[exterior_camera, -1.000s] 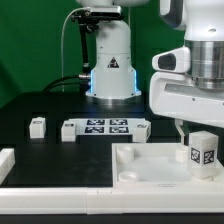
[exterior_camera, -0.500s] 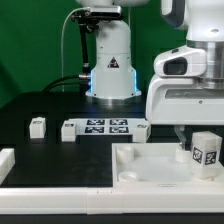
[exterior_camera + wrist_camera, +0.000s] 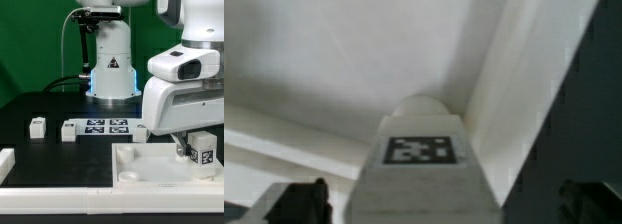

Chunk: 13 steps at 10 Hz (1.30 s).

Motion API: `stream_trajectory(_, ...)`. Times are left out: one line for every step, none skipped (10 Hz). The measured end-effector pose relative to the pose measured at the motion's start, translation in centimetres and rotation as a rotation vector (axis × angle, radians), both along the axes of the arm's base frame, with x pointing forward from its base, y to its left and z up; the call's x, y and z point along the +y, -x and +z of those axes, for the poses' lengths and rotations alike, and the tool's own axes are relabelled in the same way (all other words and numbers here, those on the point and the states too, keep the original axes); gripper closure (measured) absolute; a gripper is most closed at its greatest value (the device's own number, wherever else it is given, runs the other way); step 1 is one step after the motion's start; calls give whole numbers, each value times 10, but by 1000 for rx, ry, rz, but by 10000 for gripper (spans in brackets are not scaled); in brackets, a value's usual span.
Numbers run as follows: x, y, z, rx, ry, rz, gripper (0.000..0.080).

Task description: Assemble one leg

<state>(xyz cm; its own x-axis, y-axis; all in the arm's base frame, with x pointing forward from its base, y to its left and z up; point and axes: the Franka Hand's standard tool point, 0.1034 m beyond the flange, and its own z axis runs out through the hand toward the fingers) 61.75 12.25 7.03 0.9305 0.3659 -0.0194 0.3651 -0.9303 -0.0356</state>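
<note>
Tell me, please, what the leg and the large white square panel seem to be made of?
The leg: probably rigid plastic, matte white; the wrist view shows faint layer lines, perhaps 3D-printed. The white square panel: seemingly the same matte white plastic, with a raised rim and a round socket moulded in.

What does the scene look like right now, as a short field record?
white panel: flat on the table, near the camera
leg: upright over the panel's corner at the exterior view's right
claw: a finger on either side of the leg; contact unclear
marker board: on the table beyond the panel
loose small block: on the table, exterior view's left
</note>
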Motion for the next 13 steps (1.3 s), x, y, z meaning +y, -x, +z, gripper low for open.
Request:
stream_trajectory(0, 0, 0, 0, 0, -1, 178)
stream_trajectory(0, 0, 0, 0, 0, -1, 178)
stream_trajectory(0, 0, 0, 0, 0, -1, 350)
stream_trajectory(0, 0, 0, 0, 0, -1, 513)
stream_trajectory(0, 0, 0, 0, 1, -17, 513)
stream_trajectory(-1, 0, 0, 1, 2, -40, 511)
stream_trajectory(-1, 0, 0, 1, 2, -40, 511)
stream_trajectory(1, 0, 0, 1, 5, -122, 511)
stream_trajectory(3, 0, 0, -1, 28, -321, 511)
stream_trajectory(4, 0, 1, -4, 45, -479, 511)
stream_trajectory(5, 1, 0, -6, 56, -617, 511)
stream_trajectory(6, 1, 0, -9, 64, -722, 509)
stream_trajectory(6, 2, 0, -10, 72, -864, 509)
